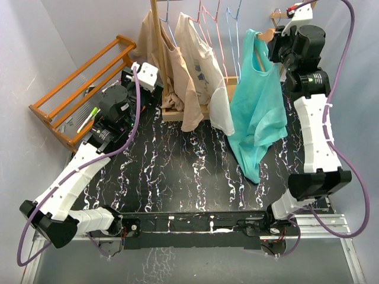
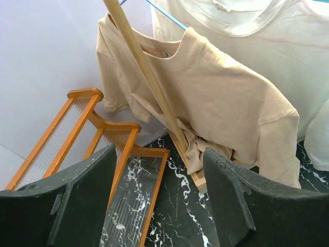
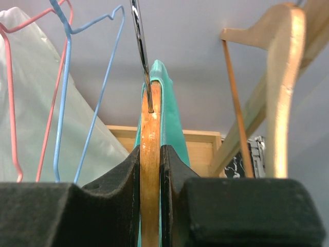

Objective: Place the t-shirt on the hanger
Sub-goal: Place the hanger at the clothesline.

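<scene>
Right wrist view: we see our right gripper (image 3: 150, 159) clamped on the wooden hanger (image 3: 150, 128), edge-on, its hook (image 3: 140, 46) rising straight above. From overhead, the t-shirt (image 1: 257, 112) drapes from it at upper right, long axis downward. Our left gripper (image 2: 159, 175) gapes empty, well apart at upper left, so the right arm is nearer

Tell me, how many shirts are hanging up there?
3: a beige shirt on the left, a cream shirt beside it, a teal t-shirt at the right. Others may be hidden behind them.
</scene>
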Controlling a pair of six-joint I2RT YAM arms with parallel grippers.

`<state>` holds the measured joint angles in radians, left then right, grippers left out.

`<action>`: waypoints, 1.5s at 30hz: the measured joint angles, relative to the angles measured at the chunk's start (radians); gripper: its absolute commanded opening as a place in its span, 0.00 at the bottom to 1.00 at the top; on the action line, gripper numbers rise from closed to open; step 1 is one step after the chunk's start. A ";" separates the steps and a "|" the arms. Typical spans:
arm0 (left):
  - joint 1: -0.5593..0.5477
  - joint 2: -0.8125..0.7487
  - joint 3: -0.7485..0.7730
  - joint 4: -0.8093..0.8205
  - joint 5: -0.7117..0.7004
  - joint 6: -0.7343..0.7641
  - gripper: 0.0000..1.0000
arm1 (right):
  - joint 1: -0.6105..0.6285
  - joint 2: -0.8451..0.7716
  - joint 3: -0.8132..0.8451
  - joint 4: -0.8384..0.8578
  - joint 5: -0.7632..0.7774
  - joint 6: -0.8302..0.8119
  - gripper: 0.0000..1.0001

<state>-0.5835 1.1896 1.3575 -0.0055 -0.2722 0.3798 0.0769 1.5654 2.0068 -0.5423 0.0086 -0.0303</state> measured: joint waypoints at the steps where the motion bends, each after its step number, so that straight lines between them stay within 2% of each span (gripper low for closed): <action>1: 0.000 0.002 0.000 0.000 0.000 -0.002 0.67 | -0.003 0.024 0.021 0.000 -0.018 0.005 0.08; 10: 0.002 0.030 0.000 -0.003 0.011 -0.025 0.67 | -0.013 0.140 0.125 0.015 -0.110 0.034 0.08; 16: 0.004 0.034 0.000 -0.003 0.019 -0.026 0.67 | -0.015 0.143 0.133 0.061 -0.113 0.039 0.08; 24: 0.004 0.050 0.000 -0.005 0.021 -0.032 0.67 | -0.022 0.231 0.244 0.142 -0.113 0.039 0.08; 34: 0.005 0.056 0.000 -0.016 0.026 -0.043 0.67 | -0.029 0.341 0.251 0.187 -0.109 0.040 0.08; 45: 0.006 0.056 -0.023 -0.024 0.034 -0.048 0.67 | -0.034 0.345 0.253 0.231 -0.105 0.040 0.08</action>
<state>-0.5777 1.2453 1.3350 -0.0299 -0.2379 0.3321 0.0425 1.9102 2.2593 -0.3115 -0.0963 0.0101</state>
